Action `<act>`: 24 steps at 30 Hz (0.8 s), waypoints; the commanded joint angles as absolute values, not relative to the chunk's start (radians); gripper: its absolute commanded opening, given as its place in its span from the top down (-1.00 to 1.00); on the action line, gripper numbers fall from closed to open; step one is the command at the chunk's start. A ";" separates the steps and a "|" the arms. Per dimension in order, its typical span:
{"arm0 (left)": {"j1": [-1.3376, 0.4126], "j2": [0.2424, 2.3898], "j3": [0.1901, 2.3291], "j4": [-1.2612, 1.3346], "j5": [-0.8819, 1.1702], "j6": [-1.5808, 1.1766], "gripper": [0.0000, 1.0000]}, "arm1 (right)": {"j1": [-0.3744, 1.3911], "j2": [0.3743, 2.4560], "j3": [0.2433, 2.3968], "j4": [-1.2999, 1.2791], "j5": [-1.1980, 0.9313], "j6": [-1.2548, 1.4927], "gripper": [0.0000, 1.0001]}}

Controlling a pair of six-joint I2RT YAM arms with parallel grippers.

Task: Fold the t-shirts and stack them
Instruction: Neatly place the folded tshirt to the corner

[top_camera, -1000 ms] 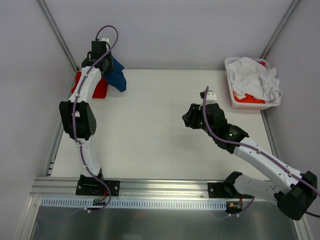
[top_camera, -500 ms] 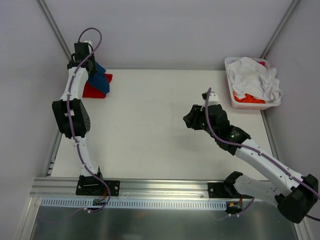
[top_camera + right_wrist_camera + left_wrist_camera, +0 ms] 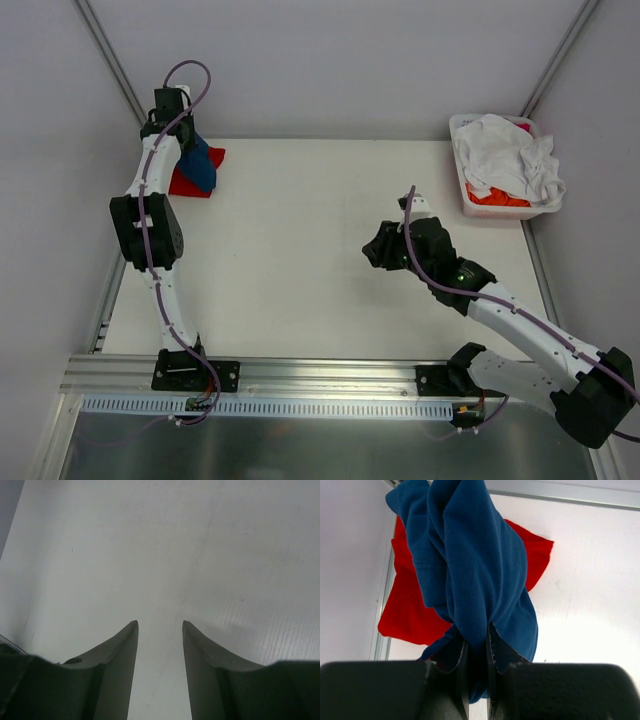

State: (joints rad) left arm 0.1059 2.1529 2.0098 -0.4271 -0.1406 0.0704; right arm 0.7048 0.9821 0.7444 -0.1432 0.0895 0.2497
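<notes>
My left gripper (image 3: 176, 128) is shut on the navy blue t-shirt (image 3: 198, 160), which hangs bunched from the fingers above the folded red t-shirt (image 3: 192, 183) at the table's far left corner. In the left wrist view the blue cloth (image 3: 475, 570) is pinched between the fingers (image 3: 476, 635) and drapes over the red shirt (image 3: 410, 615). Its print is hidden. My right gripper (image 3: 378, 250) is open and empty over bare table mid-right (image 3: 159, 625). White and orange t-shirts (image 3: 505, 155) lie crumpled in a bin.
A white bin (image 3: 466, 195) holding the loose shirts stands at the back right. Grey walls and metal frame rails close in the table at the left, back and right. The white table (image 3: 300, 250) spreads between the arms.
My left gripper carried the blue shirt leftward, from right of the red shirt to over it, and it now hangs narrower. The right arm shifted slightly toward the near side.
</notes>
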 commanded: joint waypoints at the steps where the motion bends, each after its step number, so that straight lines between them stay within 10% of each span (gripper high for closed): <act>1: 0.078 2.100 2.066 -0.379 -0.140 0.097 1.00 | 0.698 0.988 0.742 -0.072 0.052 0.265 0.12; 24: 0.147 2.247 2.177 -0.368 -0.160 0.121 1.00 | 0.698 0.971 0.727 -0.109 0.021 0.265 0.13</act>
State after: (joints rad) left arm 0.0868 2.1777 2.1109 -0.4206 -0.1322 0.1139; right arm 0.7036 1.0237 0.7284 -0.0948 0.0360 0.2687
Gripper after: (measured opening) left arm 0.079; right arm 0.437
